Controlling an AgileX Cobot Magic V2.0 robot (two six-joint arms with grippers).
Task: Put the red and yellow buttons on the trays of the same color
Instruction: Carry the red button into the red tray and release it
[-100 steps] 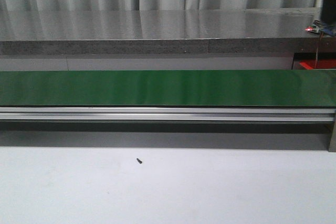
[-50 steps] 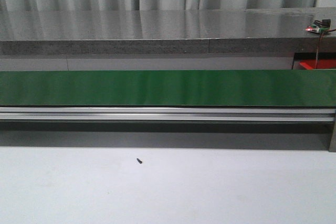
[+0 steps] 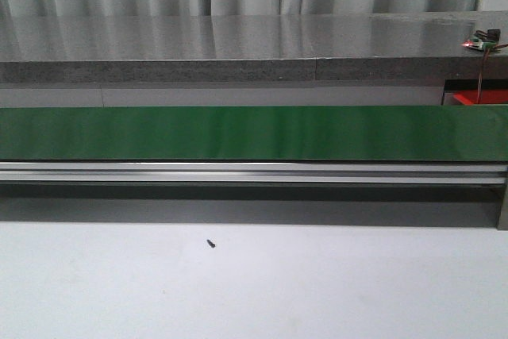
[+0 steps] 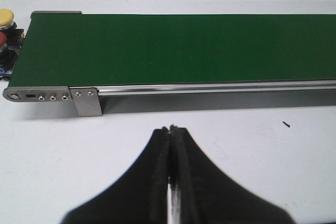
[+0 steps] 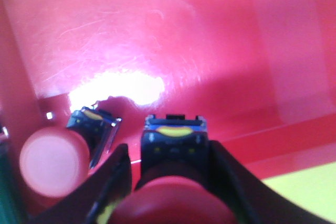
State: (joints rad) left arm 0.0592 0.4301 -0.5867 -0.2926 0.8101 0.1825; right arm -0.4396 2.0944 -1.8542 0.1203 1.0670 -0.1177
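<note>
Right gripper (image 5: 170, 182) clenched on a red button (image 5: 173, 200), held low over the red tray (image 5: 173, 30), presumably so the release drops it by colour. A second red button (image 5: 54, 168) already lies there. Left gripper (image 4: 170, 132) pressed closed on nothing, parked before the belt (image 4: 178, 45), likely waiting.

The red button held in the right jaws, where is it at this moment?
In the right wrist view the red button sits between the jaws over the red tray, beside another red button already lying there.
</note>
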